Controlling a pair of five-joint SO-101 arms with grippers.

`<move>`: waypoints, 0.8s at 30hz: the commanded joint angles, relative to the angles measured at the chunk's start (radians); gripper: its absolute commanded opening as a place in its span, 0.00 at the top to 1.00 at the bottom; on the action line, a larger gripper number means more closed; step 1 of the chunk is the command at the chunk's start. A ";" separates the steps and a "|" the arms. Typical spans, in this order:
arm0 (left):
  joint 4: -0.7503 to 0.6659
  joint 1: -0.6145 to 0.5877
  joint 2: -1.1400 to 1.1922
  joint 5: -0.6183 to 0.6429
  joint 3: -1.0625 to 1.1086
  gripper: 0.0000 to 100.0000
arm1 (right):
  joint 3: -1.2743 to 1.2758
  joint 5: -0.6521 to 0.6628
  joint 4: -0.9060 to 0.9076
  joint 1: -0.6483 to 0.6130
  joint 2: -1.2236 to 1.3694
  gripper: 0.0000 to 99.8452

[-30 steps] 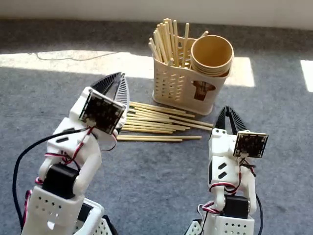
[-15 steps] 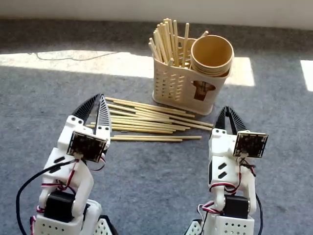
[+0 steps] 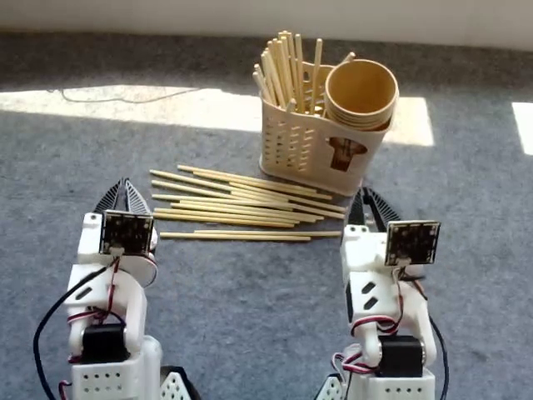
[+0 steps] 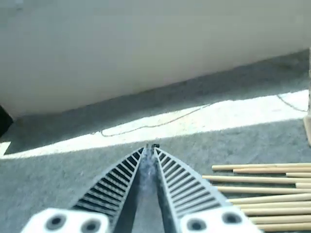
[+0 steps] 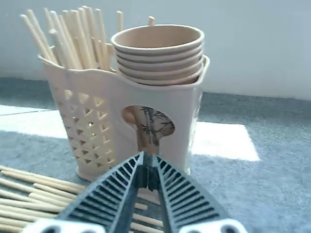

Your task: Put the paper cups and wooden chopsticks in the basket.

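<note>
A cream plastic basket [image 3: 312, 154] [image 5: 102, 111] stands at the back of the grey carpet. Nested paper cups [image 3: 361, 93] [image 5: 159, 52] fill its right part and several wooden chopsticks [image 3: 285, 71] [image 5: 68, 39] stand upright in its left part. More loose chopsticks [image 3: 246, 208] [image 4: 265, 196] lie flat in a pile in front of the basket. My left gripper [image 3: 125, 194] [image 4: 151, 148] is shut and empty, raised at the pile's left end. My right gripper [image 3: 366, 202] [image 5: 146, 162] is shut and empty, just in front of the basket's right corner.
A thin cable [image 3: 108, 96] [image 4: 160, 121] lies on the sunlit strip of carpet at the back left. A pale wall [image 4: 146, 43] runs behind the carpet. Open carpet stretches between the two arm bases.
The left arm has drawn back and down, from above the pile's left end to above the carpet at its left side. The right arm has shifted slightly left toward the basket.
</note>
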 commanded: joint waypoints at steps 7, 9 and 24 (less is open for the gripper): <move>0.080 -0.229 -0.002 -0.005 0.125 0.96 | -0.193 0.132 0.208 -0.208 0.001 0.97; 0.115 -0.243 -0.002 -0.005 0.125 0.96 | -0.222 0.169 0.243 -0.239 0.001 0.97; 0.150 -0.243 -0.001 -0.006 0.125 0.96 | -0.584 0.238 0.321 -0.579 0.622 0.98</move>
